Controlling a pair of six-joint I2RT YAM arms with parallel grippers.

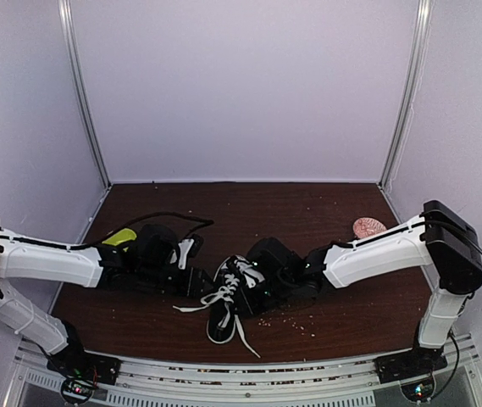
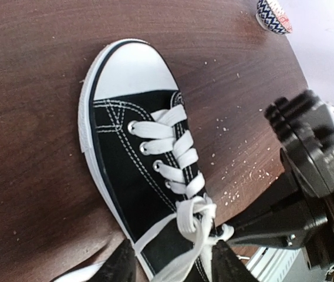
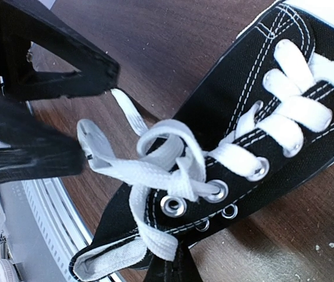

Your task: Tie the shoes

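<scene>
A black canvas sneaker [image 1: 226, 307] with white laces [image 1: 224, 297] and a white toe cap lies mid-table near the front edge. In the left wrist view the sneaker [image 2: 125, 176] points its toe cap away. My left gripper [image 2: 172, 265] is open, its fingers [image 2: 120, 264] straddling the sneaker's collar, and a loose lace [image 2: 193, 252] runs between them. My right gripper [image 3: 172, 269] is shut on a lace strand [image 3: 155, 238] beside the top eyelets. A loose loop [image 3: 155, 141] sits over the knot. In the top view the left gripper [image 1: 200, 281] and the right gripper [image 1: 257, 287] flank the sneaker.
A round pinkish object [image 1: 368, 227] lies at the back right, seen as a patterned bowl [image 2: 272, 14] from the left wrist. A yellow-green item [image 1: 120, 237] sits behind the left arm. Crumbs [image 1: 287, 320] dot the brown table. White walls enclose three sides.
</scene>
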